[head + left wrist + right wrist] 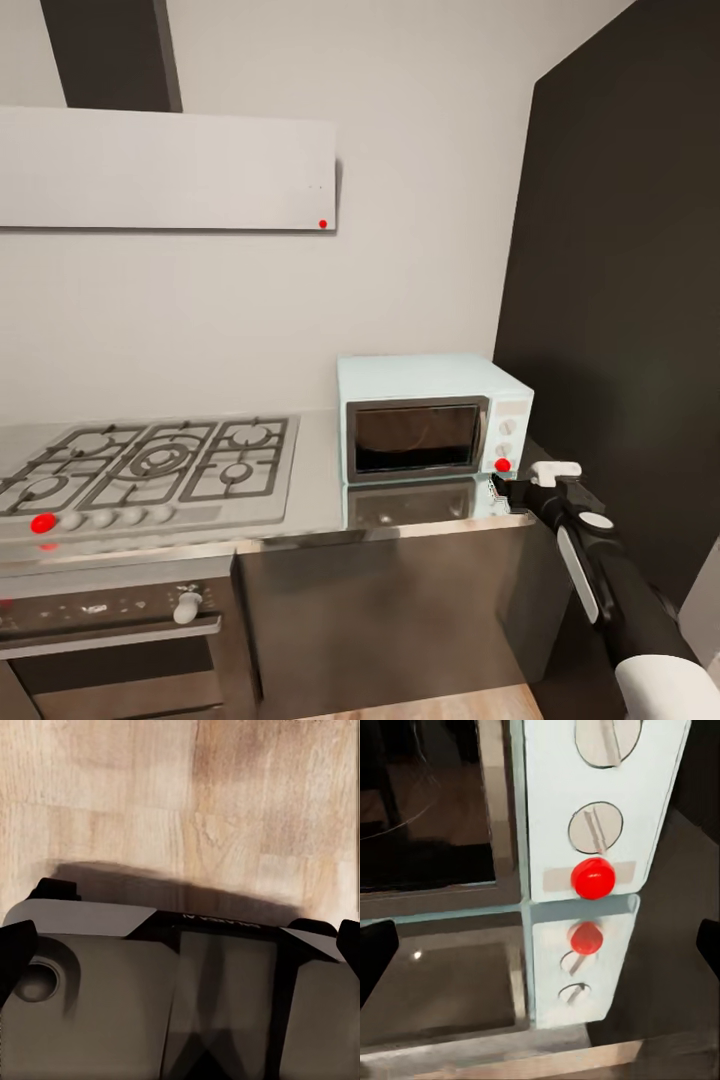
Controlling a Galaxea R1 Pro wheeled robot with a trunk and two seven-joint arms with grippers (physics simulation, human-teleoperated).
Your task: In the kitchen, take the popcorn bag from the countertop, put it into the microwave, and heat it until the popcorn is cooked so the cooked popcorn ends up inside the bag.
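Observation:
The pale mint-blue microwave (430, 415) stands on the grey countertop (320, 480) at its right end, its dark glass door shut. On its side panel (600, 802) are two knobs and a red button. My right gripper (497, 488) hovers just in front of that button (503, 464), and its fingers (375, 960) stand wide apart, open and holding nothing. My left gripper (180, 945) is also open, hanging over the wooden floor (225, 802) and the robot's grey base (97, 982). The popcorn bag and the popcorn are out of view.
A gas hob (150, 465) with red-marked knobs takes up the left of the counter, above a built-in oven (110, 640). A white range hood (165, 170) hangs on the wall. A tall dark panel (620, 300) stands to the right of the microwave.

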